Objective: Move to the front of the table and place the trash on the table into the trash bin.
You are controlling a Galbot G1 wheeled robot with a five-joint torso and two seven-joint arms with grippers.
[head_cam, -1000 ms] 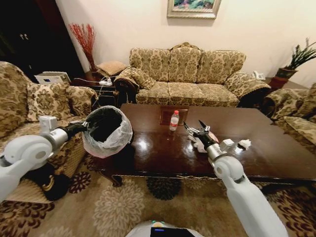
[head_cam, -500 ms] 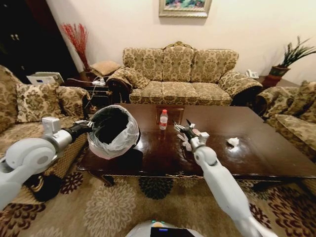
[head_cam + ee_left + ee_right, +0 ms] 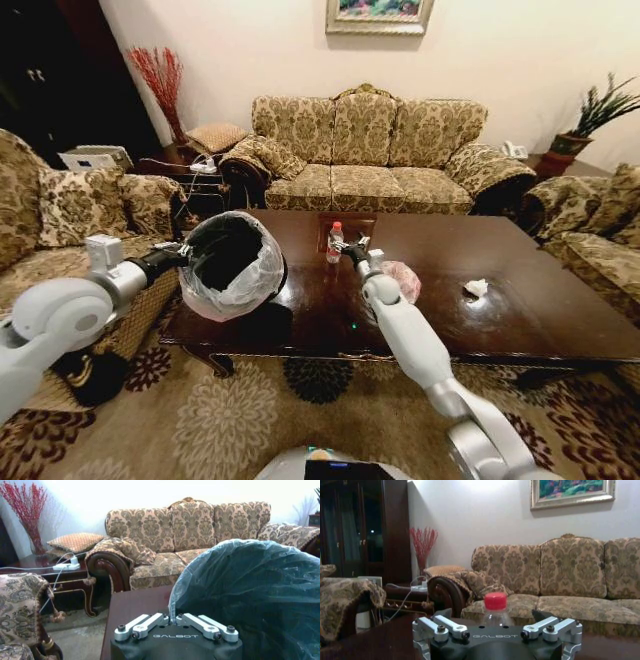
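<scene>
A clear bottle (image 3: 334,243) with a red cap stands upright at frame centre on the glossy dark table (image 3: 520,320). The right gripper (image 3: 349,247) sits just beside it, jaws spread. At left, the left gripper (image 3: 178,254) pinches the crinkly-lined trash bin (image 3: 232,265) by its rim.

The right gripper (image 3: 492,620) stands with its fingers (image 3: 442,614) spread apart, just short of the clear plastic bottle (image 3: 496,611) with the red cap. The bottle is upright on the dark tabletop (image 3: 375,639), just beyond the fingertips, and they do not touch it. Behind it is a patterned sofa (image 3: 580,577), a vase of red twigs (image 3: 422,549) and a framed picture (image 3: 570,493) on the wall.
</scene>
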